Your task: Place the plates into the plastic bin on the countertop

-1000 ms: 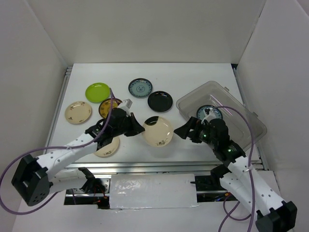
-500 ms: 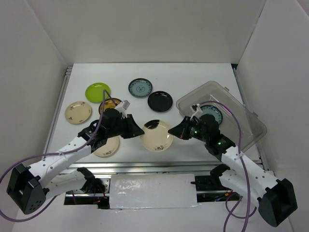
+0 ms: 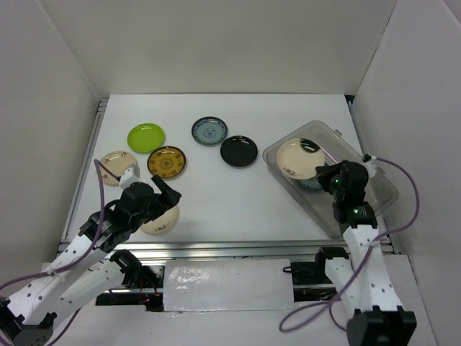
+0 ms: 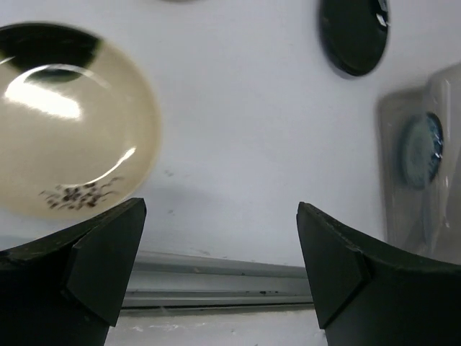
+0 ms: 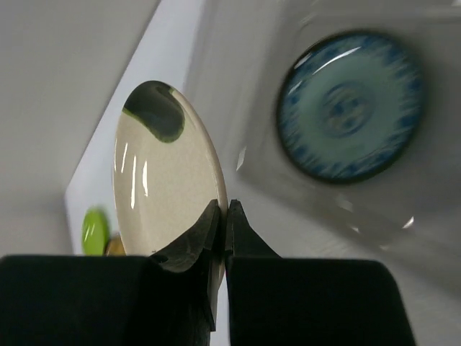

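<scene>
My right gripper is shut on the rim of a cream plate with a dark mark, holding it tilted over the plastic bin. A blue-grey plate lies inside the bin. My left gripper is open and holds nothing, raised well above the countertop near the front rail. Beside it on the countertop lies another cream plate. Lime green, mustard, blue-grey and black plates lie further back. A third cream plate sits at the left.
White panels wall the countertop at the back and on both sides. The metal rail runs along the near edge, just under my left gripper. The bin stands against the right wall, angled, with its near corner close to the rail.
The cream plate passed from my left gripper to my right. The right arm swung it right, over the bin. The left gripper opened and drew back toward the near left.
</scene>
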